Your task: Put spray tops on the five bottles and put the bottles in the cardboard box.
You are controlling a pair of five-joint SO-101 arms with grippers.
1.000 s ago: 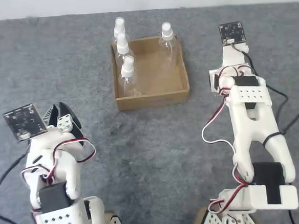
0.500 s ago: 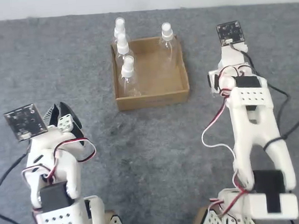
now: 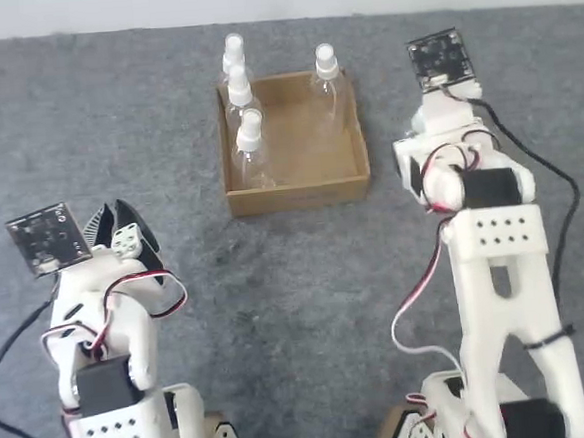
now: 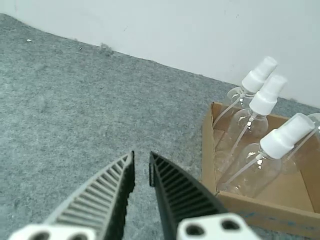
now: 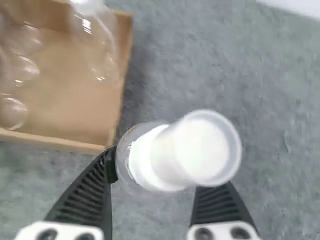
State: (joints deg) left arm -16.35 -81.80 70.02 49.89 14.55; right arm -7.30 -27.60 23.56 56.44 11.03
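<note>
Cardboard box (image 3: 298, 195) at the table's (image 3: 84, 113) far middle holds four spray-topped bottles (image 3: 250, 152), while the right gripper (image 5: 160, 175) clamps a fifth bottle (image 5: 175, 155) just beside its right wall, and the left gripper (image 4: 141, 167), jaws barely apart, is near the front-left corner.

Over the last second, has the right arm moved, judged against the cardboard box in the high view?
Yes. The right arm has shifted its wrist end sideways, closer to the cardboard box.

Clear glossy plastic bottles (image 4: 250, 170) (tops (image 4: 292, 135) white, matt); matt cardboard box (image 3: 300, 195); rough grey carpet (image 3: 297, 289).
</note>
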